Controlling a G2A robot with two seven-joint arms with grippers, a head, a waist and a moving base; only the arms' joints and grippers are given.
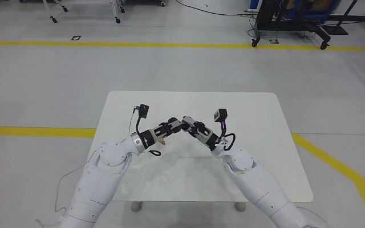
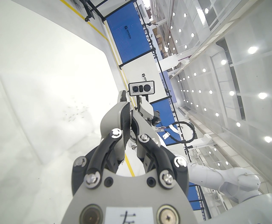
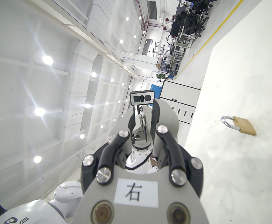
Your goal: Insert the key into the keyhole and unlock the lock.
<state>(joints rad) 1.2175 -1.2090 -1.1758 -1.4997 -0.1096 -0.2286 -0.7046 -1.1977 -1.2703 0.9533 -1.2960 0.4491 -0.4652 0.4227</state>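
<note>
The lock [image 3: 244,126] is a small padlock, with a flat brass-coloured body and a silver U-shaped shackle, lying flat on the white table [image 3: 233,180]. Both legs of the shackle run into the body, so it looks shut; the keyhole cannot be made out. From above it shows as a small tan patch [image 1: 162,141] near the middle of the tabletop, a little to the robot's left of centre.

Robotics lab (high, lamp-lit ceiling [image 3: 53,84]): yellow floor lines [image 1: 171,44], blue panels [image 2: 127,40], equipment racks [image 3: 184,19].
</note>
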